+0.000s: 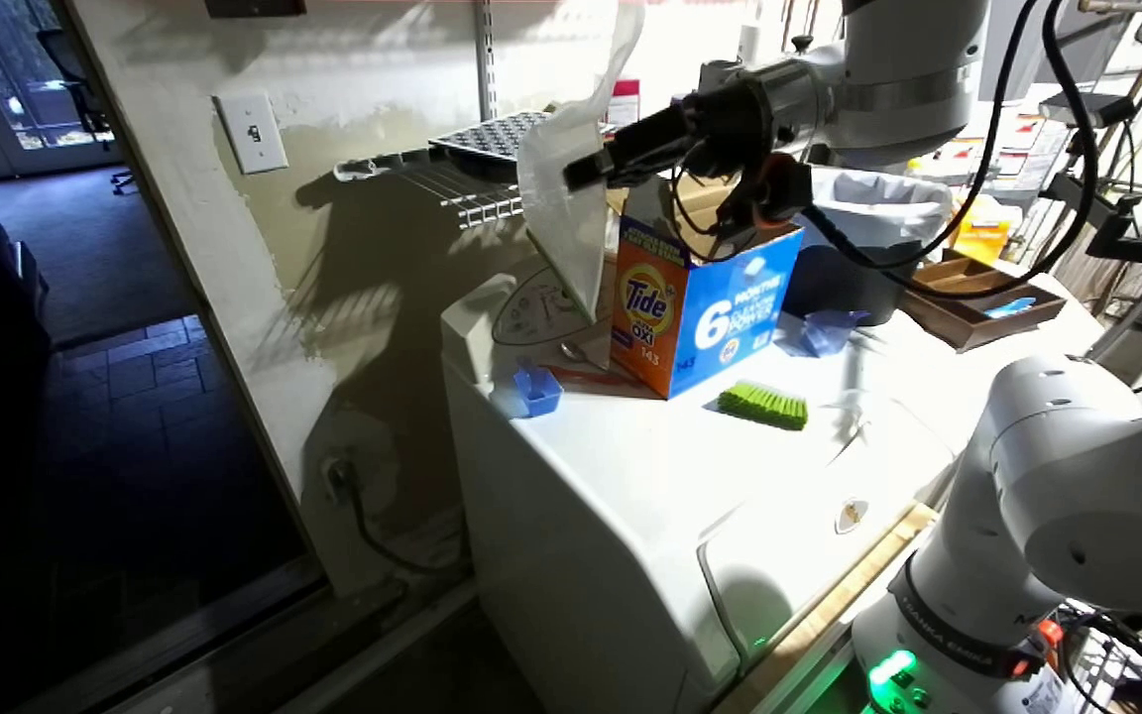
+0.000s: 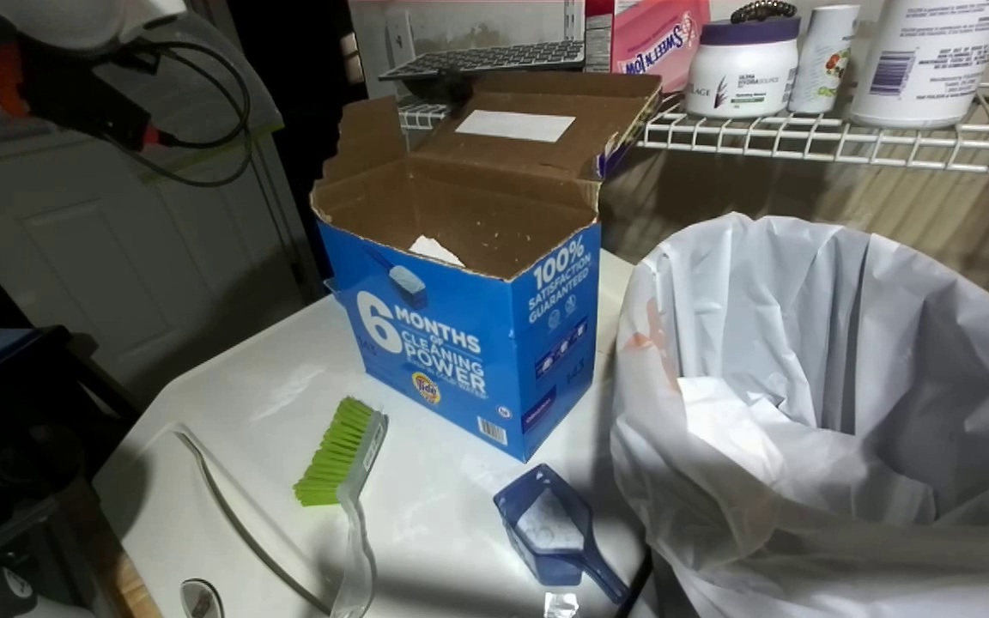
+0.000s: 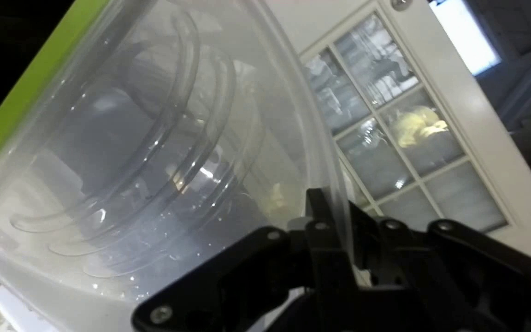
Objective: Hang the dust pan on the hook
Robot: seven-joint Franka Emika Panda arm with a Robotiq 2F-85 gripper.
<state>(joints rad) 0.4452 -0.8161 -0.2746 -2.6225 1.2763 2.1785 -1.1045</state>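
The dust pan (image 1: 563, 188) is a wide translucent white scoop with a green edge strip. In an exterior view it hangs nearly upright in the air in front of the wire shelf's end, left of the Tide box. It fills the left of the wrist view (image 3: 155, 152), and part shows in an exterior view (image 2: 263, 96). My gripper (image 1: 587, 173) is shut on the pan's rim. In the wrist view the fingers (image 3: 334, 203) sit on either side of the rim. I cannot make out the hook in any view.
The open Tide box (image 1: 700, 307), a green brush (image 1: 764, 405) and a blue scoop (image 1: 536, 389) stand on the white machine. A lined bin (image 2: 803, 343) is beside the box. A wire shelf (image 1: 487, 210) holds a dark tray. The wall has a light switch (image 1: 251, 132).
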